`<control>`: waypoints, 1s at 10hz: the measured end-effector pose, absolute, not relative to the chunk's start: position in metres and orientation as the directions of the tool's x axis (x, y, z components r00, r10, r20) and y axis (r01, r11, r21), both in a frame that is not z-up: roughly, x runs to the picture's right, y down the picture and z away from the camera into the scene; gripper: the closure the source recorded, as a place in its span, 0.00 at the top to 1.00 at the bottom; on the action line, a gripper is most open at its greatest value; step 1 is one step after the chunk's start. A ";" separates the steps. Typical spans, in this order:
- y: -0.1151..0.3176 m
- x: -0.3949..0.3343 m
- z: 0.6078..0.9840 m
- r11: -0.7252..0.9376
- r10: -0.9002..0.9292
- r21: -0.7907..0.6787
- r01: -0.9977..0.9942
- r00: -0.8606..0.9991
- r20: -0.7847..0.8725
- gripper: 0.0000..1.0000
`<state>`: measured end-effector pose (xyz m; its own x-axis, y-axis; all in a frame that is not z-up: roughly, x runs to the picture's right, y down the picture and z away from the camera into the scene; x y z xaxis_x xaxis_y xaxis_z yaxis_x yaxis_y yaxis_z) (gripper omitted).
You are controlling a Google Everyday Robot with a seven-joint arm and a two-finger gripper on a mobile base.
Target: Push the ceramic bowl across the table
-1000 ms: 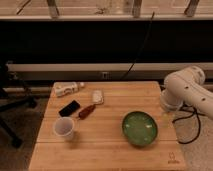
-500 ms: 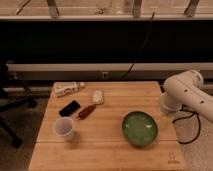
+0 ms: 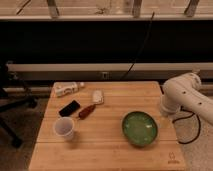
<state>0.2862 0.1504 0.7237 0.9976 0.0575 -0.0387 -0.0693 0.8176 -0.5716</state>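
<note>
The ceramic bowl (image 3: 139,128), wide, shallow and glossy green, sits on the right half of the light wooden table (image 3: 105,150), near the front. My white arm (image 3: 184,95) comes in from the right, over the table's right edge. My gripper (image 3: 164,112) is at the arm's lower end, just right of and behind the bowl, well above its rim. It is mostly hidden by the arm. It does not touch the bowl.
On the left half of the table stand a translucent white cup (image 3: 64,128), a black phone (image 3: 69,108), a reddish-brown item (image 3: 87,111), a small white item (image 3: 97,96) and a lying bottle (image 3: 69,89). A chair (image 3: 10,100) stands at the left. A dark wall runs behind.
My arm has shifted slightly lower. The bowl and the other things have not moved.
</note>
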 end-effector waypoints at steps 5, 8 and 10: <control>0.159 0.289 0.737 0.805 0.100 -0.582 -0.113 0.994 -0.054 0.19; 0.162 0.292 0.745 0.804 0.127 -0.577 -0.147 0.989 -0.075 0.02; 0.165 0.293 0.750 0.801 0.136 -0.577 -0.160 0.987 -0.085 0.02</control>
